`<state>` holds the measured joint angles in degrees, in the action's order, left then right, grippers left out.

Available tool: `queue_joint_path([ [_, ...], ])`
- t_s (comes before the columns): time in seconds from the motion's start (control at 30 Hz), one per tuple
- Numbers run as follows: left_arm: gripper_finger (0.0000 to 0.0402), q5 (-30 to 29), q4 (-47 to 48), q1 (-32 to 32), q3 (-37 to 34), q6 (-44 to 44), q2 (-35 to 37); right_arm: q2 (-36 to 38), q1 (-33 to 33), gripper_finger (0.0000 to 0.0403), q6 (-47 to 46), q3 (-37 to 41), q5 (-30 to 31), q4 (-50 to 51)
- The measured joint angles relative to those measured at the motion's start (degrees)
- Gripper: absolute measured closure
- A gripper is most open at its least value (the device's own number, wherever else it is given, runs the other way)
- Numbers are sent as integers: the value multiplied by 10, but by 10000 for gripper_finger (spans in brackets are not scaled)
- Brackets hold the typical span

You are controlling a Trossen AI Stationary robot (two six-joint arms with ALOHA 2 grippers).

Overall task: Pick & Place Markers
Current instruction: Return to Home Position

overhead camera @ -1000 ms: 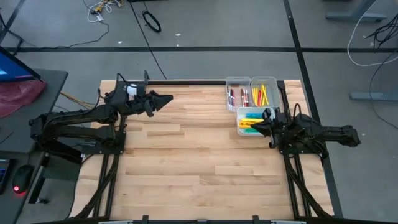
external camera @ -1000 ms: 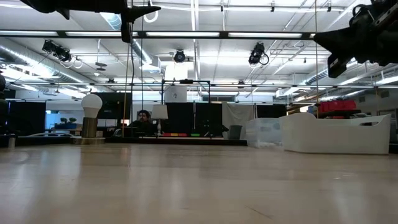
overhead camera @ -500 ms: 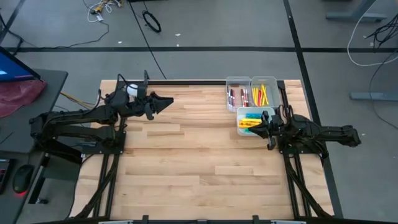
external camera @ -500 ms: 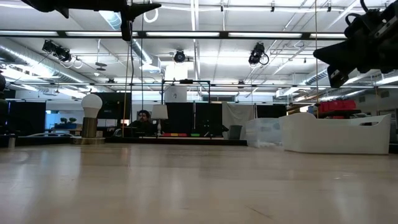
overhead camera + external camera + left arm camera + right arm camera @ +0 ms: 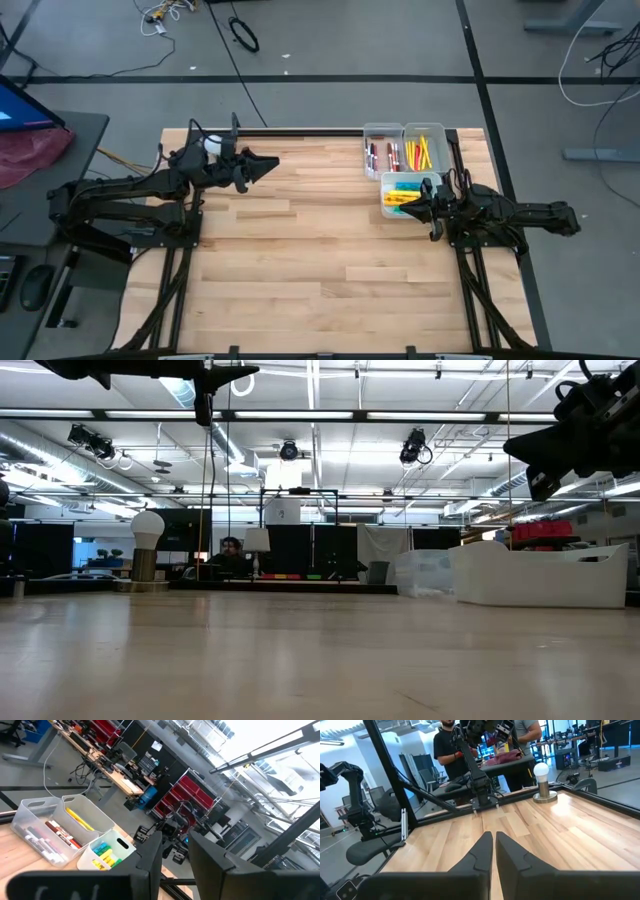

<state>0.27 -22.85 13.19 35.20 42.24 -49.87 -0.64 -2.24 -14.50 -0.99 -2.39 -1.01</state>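
Observation:
The markers lie in two clear bins and a white one at the table's far right. White-barrelled ones (image 5: pixel 380 155) fill the first bin, thin yellow ones (image 5: pixel 423 150) the second, and yellow, green and cyan highlighters (image 5: pixel 402 193) the nearer third. My right gripper (image 5: pixel 406 208) hovers level and shut at that third bin's near edge, pointing toward the table's left, with nothing in it (image 5: pixel 493 836). My left gripper (image 5: pixel 272 160) hangs high over the far left of the table. It is slightly open, with nothing between its fingers (image 5: pixel 175 842), and points toward the bins (image 5: pixel 65 825).
A white ball on a grey base (image 5: pixel 212 142) stands at the far left under my left arm, and shows in the right wrist view (image 5: pixel 541 782). Bare wood (image 5: pixel 320 260) spreads between the arms. People (image 5: pixel 451 745) stand beyond the table's left edge.
My right gripper has tipped a little at the wrist while staying by the highlighter bin. My left arm has kept still.

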Motion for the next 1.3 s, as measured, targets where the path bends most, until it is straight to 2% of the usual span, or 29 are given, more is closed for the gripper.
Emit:
queue_joint_path([
  [0.3, 303, 0, 1, 0, 0, 0, 0, 0, 0, 378, 0, 0, 0, 0],
  [0.43, 303, 1, 36, -2, 0, -9, 19, 0, 0, 378, 0, 0, 0, 0],
  [0.57, 303, -8, 96, -25, 0, -91, 77, 0, 0, 378, 0, 0, 0, 0],
  [0.77, 303, -1, 111, -120, 0, -272, 174, 0, 0, 378, 0, 0, 0, 0],
  [0.93, 303, -29, 183, -179, 0, -324, 224, 0, 0, 378, 0, 0, 0, 0],
  [1.07, 303, -37, 216, -193, -1, -341, 255, 0, 0, 378, 0, 0, 0, 0],
  [1.17, 303, -37, 184, -199, -31, -344, 286, 0, 0, 378, 0, 0, 0, 0],
  [1.3, 303, -37, 78, -198, -121, -344, 329, 0, 0, 378, 0, 0, 0, 0],
])
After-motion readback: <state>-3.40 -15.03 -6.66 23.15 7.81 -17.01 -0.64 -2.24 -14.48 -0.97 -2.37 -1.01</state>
